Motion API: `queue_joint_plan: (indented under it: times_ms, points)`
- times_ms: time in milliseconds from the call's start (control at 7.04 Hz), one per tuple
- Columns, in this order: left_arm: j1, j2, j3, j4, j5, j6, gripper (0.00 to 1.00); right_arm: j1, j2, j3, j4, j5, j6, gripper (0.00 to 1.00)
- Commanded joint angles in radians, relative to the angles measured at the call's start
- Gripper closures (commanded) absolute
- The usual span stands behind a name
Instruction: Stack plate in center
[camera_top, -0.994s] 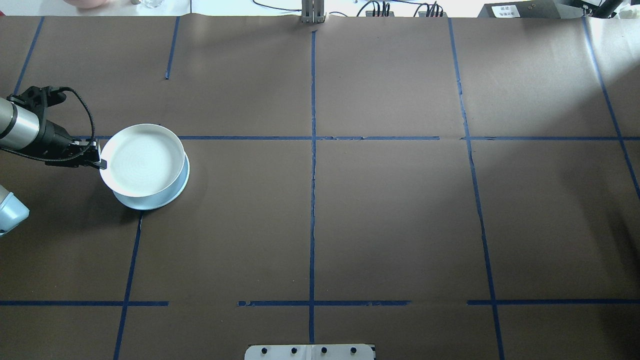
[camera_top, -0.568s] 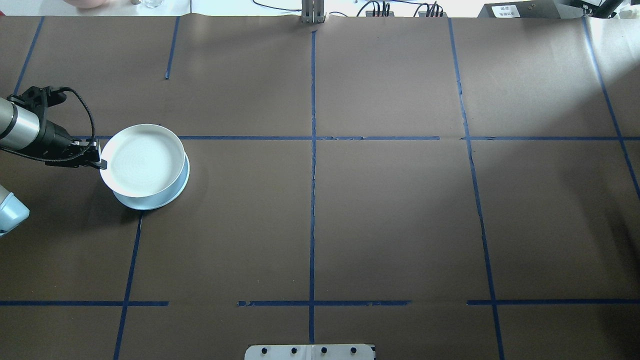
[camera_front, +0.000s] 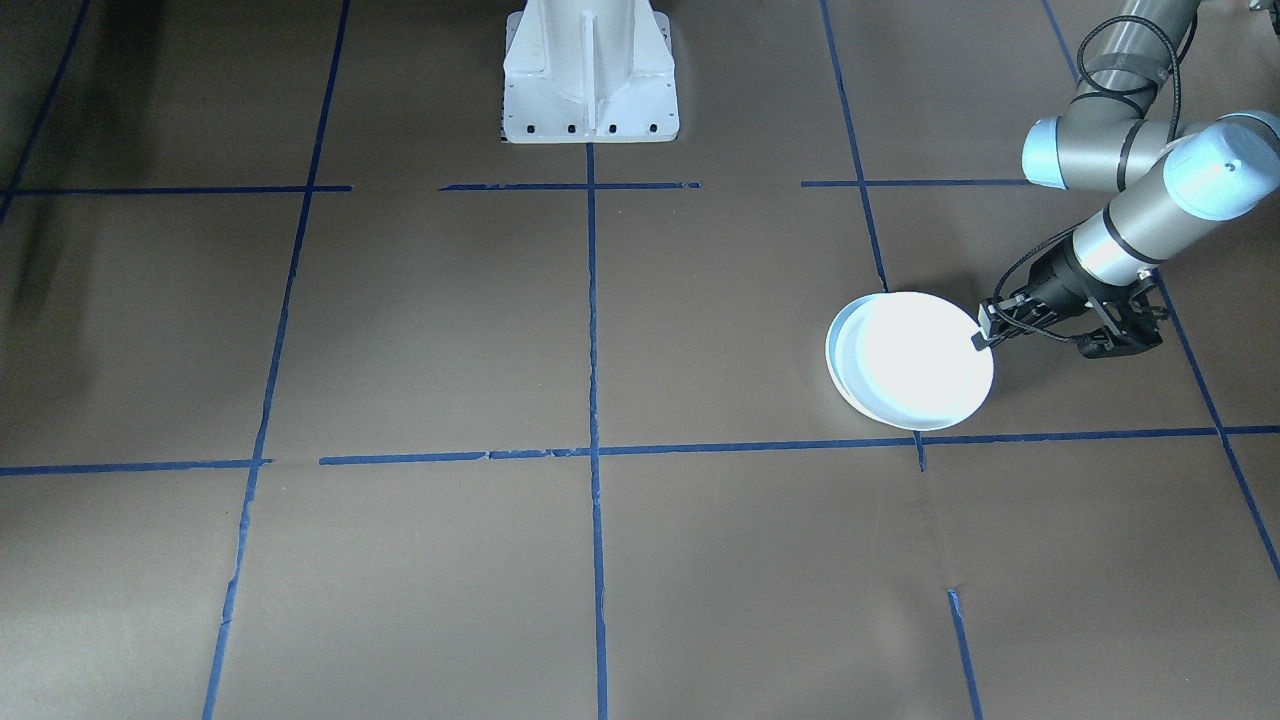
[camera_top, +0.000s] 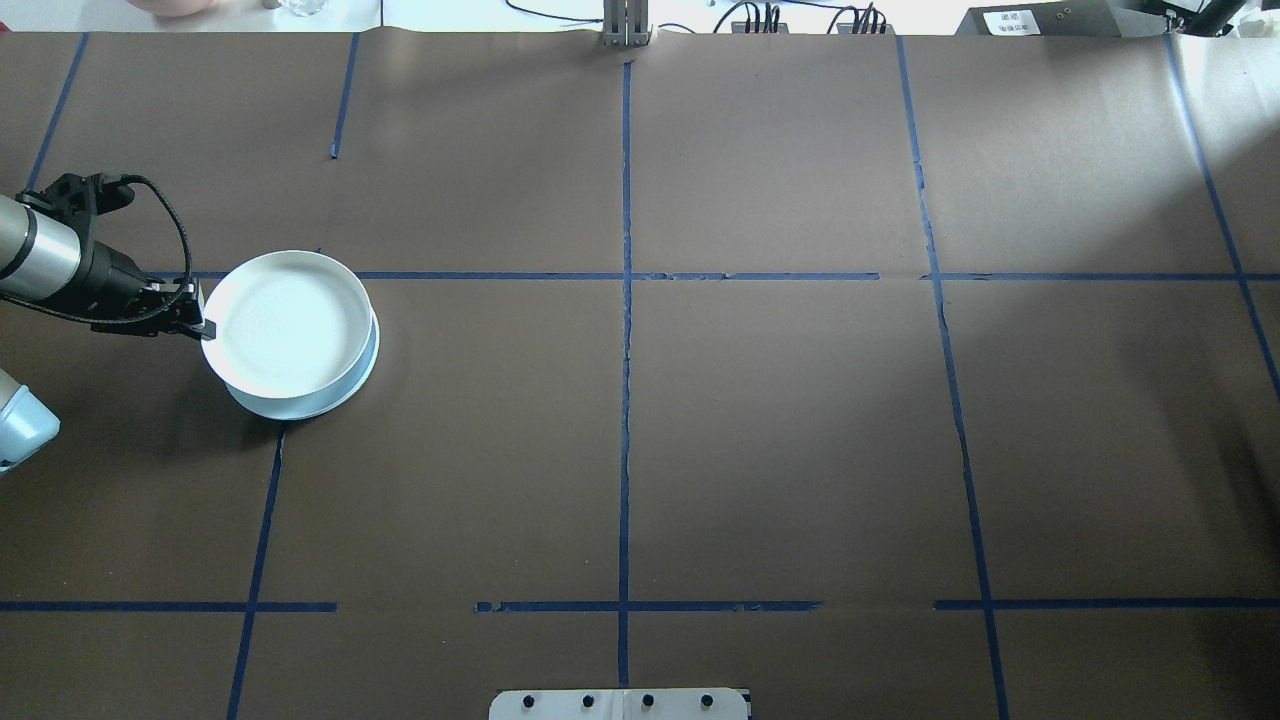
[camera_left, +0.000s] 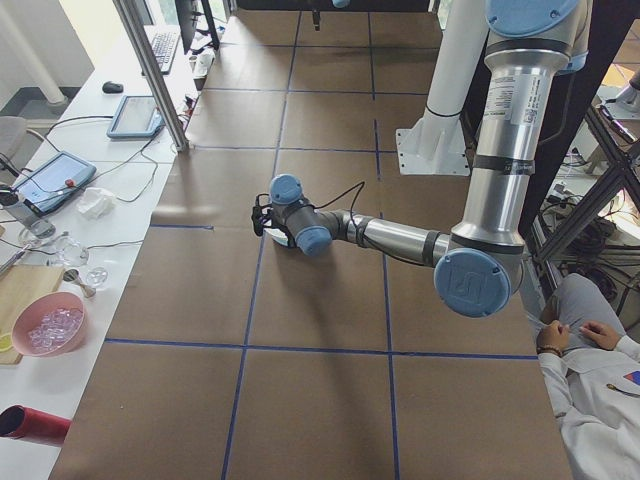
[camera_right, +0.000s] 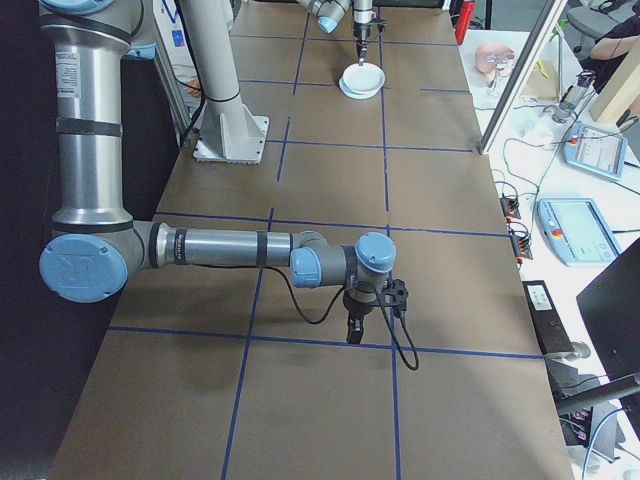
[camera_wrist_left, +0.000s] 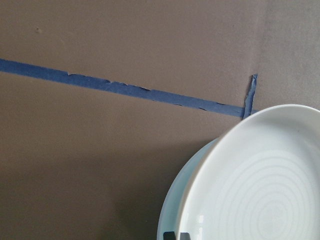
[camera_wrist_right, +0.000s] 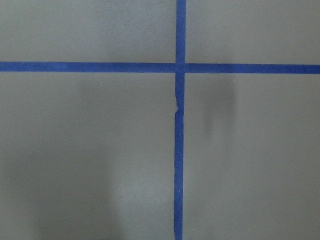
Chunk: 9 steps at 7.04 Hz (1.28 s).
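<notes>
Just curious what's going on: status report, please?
Left gripper shut on white plate rim, above pale blue plate. Right gripper idle, state unclear. Centre path clear.

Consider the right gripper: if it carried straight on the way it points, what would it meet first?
The right gripper points straight down, so it would likely meet the brown paper table cover near a blue tape cross; nothing else shows beneath it.

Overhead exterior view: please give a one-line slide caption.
Left gripper clamps the white plate's rim above a light blue plate.
</notes>
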Motion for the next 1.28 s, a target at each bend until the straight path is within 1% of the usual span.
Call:
queue_joint_plan:
  times_ms: [0,426,568,710,852,994,1136]
  points:
    - [0.0,-0.002,0.002,0.0,0.0,0.001,0.45,0.0,0.0,0.0,0.0,0.0,0.0,0.0]
    - [-0.007,0.015,-0.017,0.002,-0.006,0.004,0.42,0.0,0.0,0.0,0.0,0.0,0.0,0.0]
    - [-0.044,0.031,-0.026,0.011,-0.011,0.071,0.39,0.0,0.0,0.0,0.0,0.0,0.0,0.0]
    - [-0.137,0.09,-0.032,0.014,-0.069,0.164,0.37,0.0,0.0,0.0,0.0,0.0,0.0,0.0]
    - [-0.246,0.139,-0.031,0.017,-0.127,0.305,0.35,0.0,0.0,0.0,0.0,0.0,0.0,0.0]
    - [-0.324,0.171,-0.025,0.018,-0.138,0.39,0.33,0.0,0.0,0.0,0.0,0.0,0.0,0.0]
    - [-0.343,0.199,-0.012,0.024,-0.138,0.482,0.31,0.0,0.0,0.0,0.0,0.0,0.0,0.0]
